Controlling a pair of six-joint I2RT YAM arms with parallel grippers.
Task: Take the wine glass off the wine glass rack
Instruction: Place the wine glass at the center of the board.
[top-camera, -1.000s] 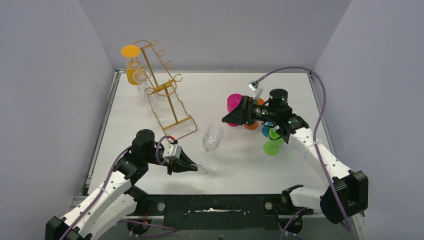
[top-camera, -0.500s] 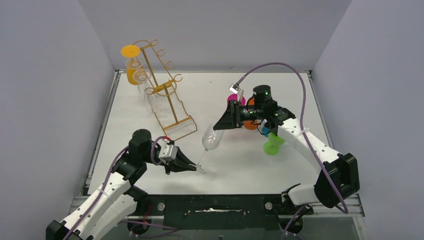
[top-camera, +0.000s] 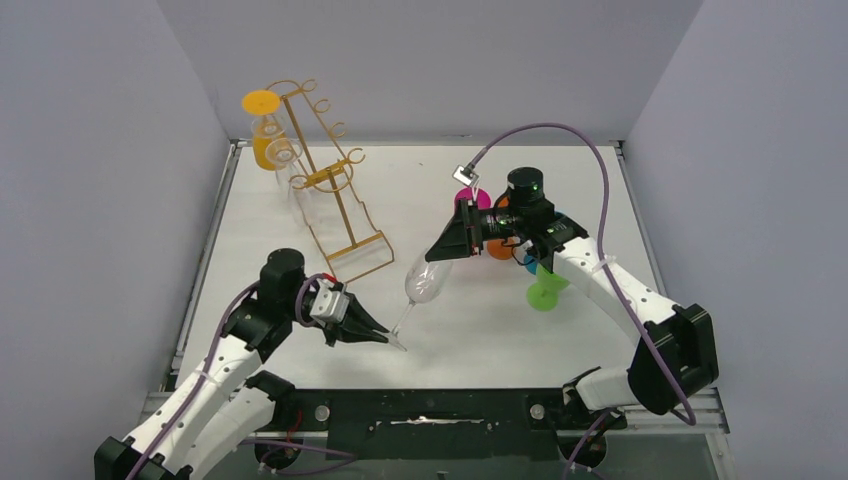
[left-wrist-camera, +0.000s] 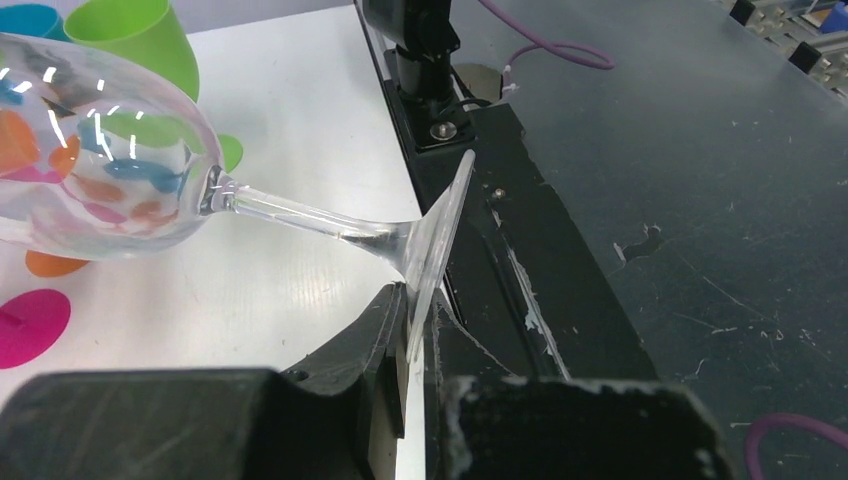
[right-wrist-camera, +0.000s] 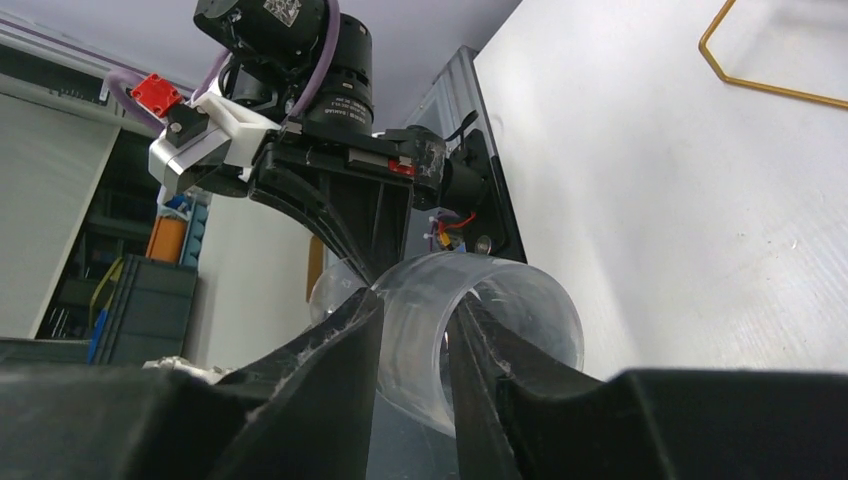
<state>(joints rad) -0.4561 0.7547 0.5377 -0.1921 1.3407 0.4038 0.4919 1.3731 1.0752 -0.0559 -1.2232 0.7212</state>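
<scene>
Glass (top-camera: 425, 280), already off the rack (top-camera: 325, 180) and tilted above the surface (top-camera: 480, 330) well apart from it, is clamped by its foot in the left hand (top-camera: 385, 338), seemingly so the right hand (top-camera: 437, 255) can straddle its rim for handover; whether that hand grips yet is unclear.

Clear, glossy wine glass (top-camera: 426, 278), thin brass-coloured metal-wire wine glass rack (top-camera: 325, 181), smooth matt white table (top-camera: 480, 330)
</scene>
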